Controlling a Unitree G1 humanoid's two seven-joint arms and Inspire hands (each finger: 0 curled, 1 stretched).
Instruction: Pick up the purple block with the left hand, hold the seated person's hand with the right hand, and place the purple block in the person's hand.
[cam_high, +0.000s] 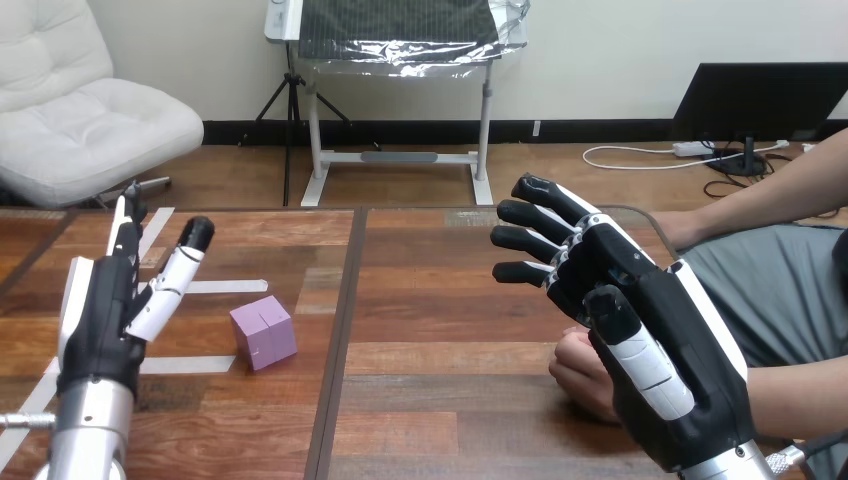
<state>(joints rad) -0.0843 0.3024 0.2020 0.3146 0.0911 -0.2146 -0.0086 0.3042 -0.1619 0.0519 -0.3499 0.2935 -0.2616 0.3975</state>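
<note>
We see the wooden table under bright, even light that seems to fall from above, and the shadows are soft. The boards carry a mild sheen toward 12 o'clock. At 8 o'clock the purple block is palest on top, with a thin soft shadow along its base. At 4 o'clock the person's hand lies shaded under the right hand, whose black shell shows faint highlights.
</note>
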